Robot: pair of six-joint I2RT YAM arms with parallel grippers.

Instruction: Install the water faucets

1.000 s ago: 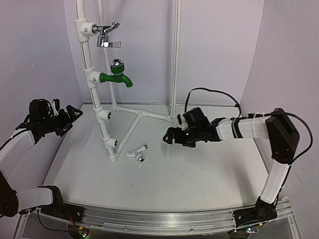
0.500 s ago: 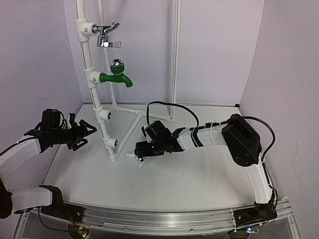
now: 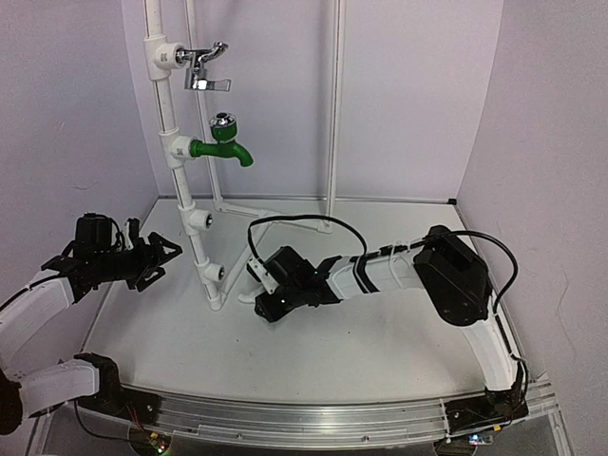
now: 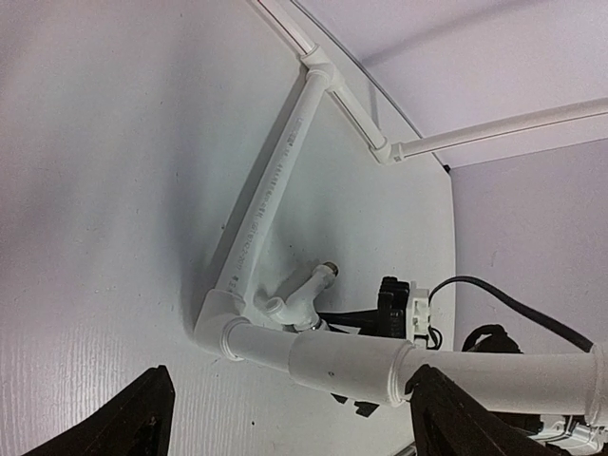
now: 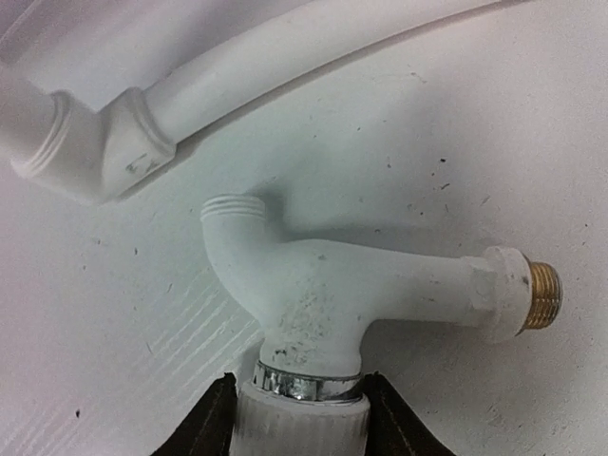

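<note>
A white water faucet (image 5: 323, 285) lies on the table beside the pipe stand's foot, its brass thread pointing right in the right wrist view. My right gripper (image 5: 302, 418) is shut on its ribbed knob, with a black finger pressed against each side. From above, that gripper (image 3: 264, 306) covers most of the faucet. The left wrist view shows the faucet (image 4: 306, 299) just behind the slanted white pipe (image 4: 351, 366). My left gripper (image 3: 163, 255) is open and empty, left of the pipe and apart from it. Two bare tee sockets (image 3: 200, 220) (image 3: 216, 275) face right on the lower pipe.
Higher up the pipe sit a green-bodied tap (image 3: 220, 148) and a chrome lever tap (image 3: 204, 68). White base pipes (image 3: 249, 249) brace the stand across the table's back. Purple walls close in the left, back and right sides. The right arm's cable (image 3: 294, 223) loops above the table.
My right arm swung left and down to the faucet and its jaws closed on the knob. The left gripper moved right toward the pipe and narrowed slightly.
</note>
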